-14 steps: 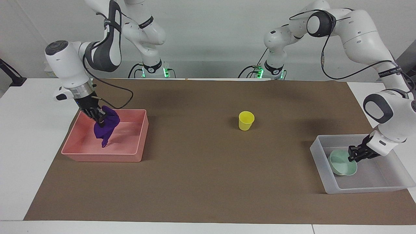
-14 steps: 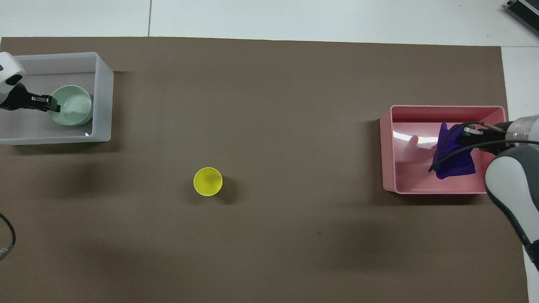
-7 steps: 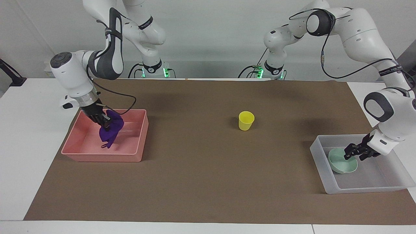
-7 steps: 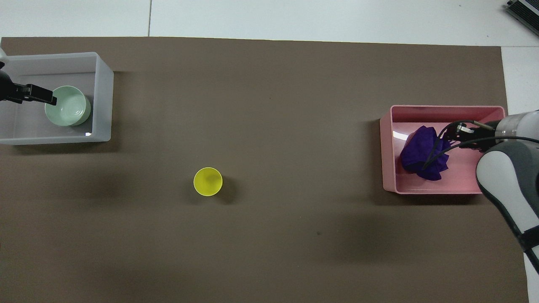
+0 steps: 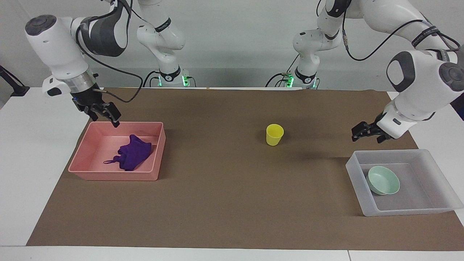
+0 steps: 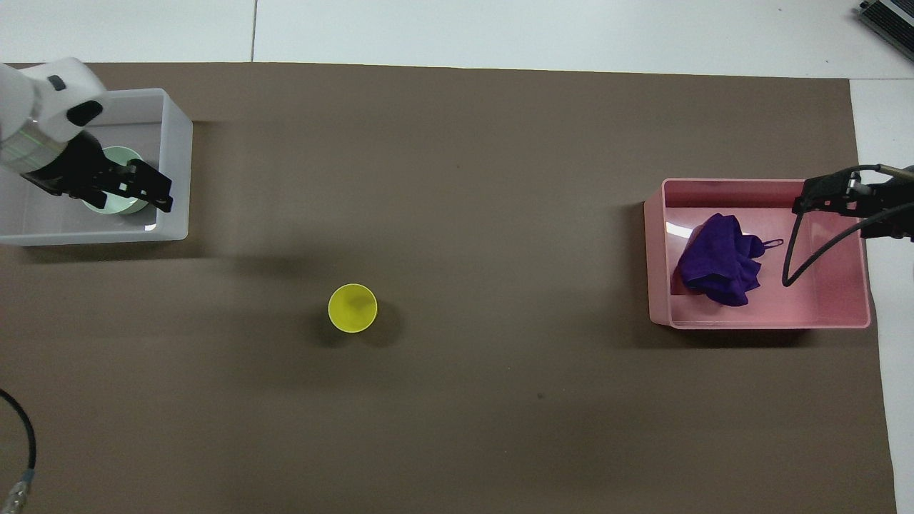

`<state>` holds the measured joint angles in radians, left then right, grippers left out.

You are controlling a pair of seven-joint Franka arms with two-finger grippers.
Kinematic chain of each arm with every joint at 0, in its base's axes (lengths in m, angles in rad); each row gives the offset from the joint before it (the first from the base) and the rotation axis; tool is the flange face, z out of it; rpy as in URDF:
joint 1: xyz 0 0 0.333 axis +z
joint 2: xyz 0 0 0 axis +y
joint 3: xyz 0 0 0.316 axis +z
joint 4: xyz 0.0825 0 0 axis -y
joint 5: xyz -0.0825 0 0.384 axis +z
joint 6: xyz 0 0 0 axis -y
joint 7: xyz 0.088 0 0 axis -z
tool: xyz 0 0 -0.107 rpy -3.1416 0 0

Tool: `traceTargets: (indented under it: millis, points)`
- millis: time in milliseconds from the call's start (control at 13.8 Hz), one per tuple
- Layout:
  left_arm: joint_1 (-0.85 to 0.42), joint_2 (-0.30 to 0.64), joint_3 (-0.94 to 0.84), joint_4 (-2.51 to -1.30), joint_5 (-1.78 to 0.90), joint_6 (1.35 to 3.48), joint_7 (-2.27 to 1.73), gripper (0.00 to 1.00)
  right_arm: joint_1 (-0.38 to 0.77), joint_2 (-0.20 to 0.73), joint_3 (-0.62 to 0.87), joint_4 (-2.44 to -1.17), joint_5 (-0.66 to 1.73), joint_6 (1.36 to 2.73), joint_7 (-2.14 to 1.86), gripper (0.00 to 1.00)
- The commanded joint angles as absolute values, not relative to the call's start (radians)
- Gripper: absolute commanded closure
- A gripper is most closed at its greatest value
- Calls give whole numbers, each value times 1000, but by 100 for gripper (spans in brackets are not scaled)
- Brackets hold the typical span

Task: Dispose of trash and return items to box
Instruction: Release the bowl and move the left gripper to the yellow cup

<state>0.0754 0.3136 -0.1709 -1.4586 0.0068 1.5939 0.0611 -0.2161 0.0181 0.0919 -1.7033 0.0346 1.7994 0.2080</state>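
Facing view: yellow cup point(image 5: 274, 134) stands alone on brown mat point(image 5: 224, 203)

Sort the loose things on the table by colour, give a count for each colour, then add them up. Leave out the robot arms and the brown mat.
Purple: 1, the cloth lying in the pink tray.
Pink: 1, the tray.
Yellow: 1, the cup standing on the mat.
Mint green: 1, the bowl in the whitish bin.
Translucent white: 1, the bin.
Total: 5.

White arms point(image 5: 417, 72) with dark grey joint caps—black cables, black tools, green-lit bases.
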Motion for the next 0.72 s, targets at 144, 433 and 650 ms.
traceTargets:
  millis: [144, 433, 650]
  points:
    - [-173, 301, -158, -1606, -34, 1670, -12, 0, -166, 40, 101, -1530, 12, 1613, 244, 0]
    - [-311, 281, -158, -1735, -34, 1813, -11, 0, -132, 34, 103, -1522, 12, 1579, 247, 0]
    - [-295, 221, -160, -1853, -32, 1839, 17, 0, -111, 18, 106, -1534, 11, 1543, 261, 0]
